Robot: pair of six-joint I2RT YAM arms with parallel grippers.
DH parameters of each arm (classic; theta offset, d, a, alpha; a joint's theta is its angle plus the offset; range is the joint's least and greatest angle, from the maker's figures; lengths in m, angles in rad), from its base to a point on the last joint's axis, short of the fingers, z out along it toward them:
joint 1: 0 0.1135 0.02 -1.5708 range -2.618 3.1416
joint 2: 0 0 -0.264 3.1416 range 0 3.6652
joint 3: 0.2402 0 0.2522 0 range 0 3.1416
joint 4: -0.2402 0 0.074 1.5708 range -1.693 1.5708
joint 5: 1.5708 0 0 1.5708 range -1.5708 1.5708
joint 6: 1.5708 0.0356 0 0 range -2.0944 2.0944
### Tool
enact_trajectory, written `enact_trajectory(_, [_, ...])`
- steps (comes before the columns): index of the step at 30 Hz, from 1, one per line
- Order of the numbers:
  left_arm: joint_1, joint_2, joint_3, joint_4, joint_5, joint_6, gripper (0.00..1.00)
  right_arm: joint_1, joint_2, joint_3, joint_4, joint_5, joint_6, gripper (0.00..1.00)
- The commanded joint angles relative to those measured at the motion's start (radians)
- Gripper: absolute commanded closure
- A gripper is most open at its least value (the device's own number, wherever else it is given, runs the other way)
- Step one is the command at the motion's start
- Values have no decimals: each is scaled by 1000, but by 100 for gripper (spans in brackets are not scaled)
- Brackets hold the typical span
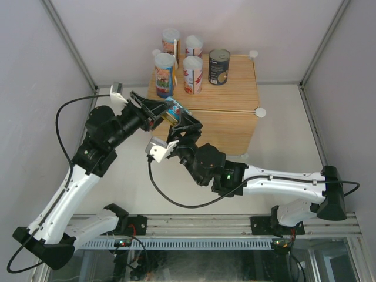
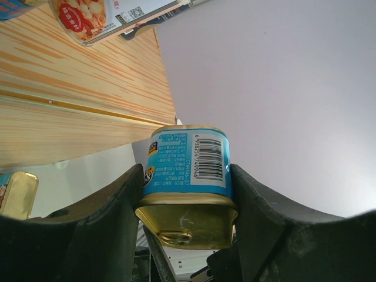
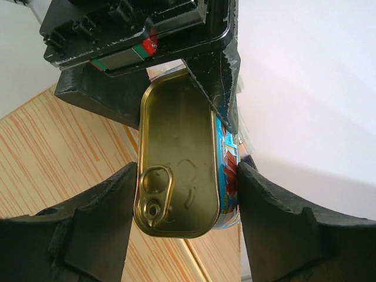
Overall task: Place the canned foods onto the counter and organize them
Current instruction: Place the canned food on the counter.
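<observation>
Above the front edge of the counter (image 1: pixel 226 126), the left gripper (image 2: pixel 187 194) pinches a blue-labelled flat tin (image 2: pixel 187 161). The right gripper (image 3: pixel 187 200) clamps the same tin: a handover. Next, probably: left releases, then right sets it beside the cans (image 1: pixel 192 73) standing on the counter.

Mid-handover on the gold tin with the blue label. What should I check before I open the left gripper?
1. Left gripper closed on the flat gold tin with blue label: ok.
2. Right gripper touching both sides of the tin: ok, as far as its wrist view shows.
3. Right grip firm enough to carry it alone: cannot tell.
4. Bare space on the light wood-grain counter in front of the cans: ok.
5. Four tall white-lidded cans and the dark metal-topped can standing upright: ok.
</observation>
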Motion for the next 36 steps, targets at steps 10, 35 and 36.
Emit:
enact_trajectory(10, [4,-36,2,179,46,-60,100,-36,-4,5,-5,11,31,60])
enact_trajectory(35, [-2,28,7,216,8,-52,88,-94,-62,38,-110,-57,172,76])
enact_trajectory(36, [-4,30,7,217,6,-52,87,-98,-66,40,-117,-61,181,77])
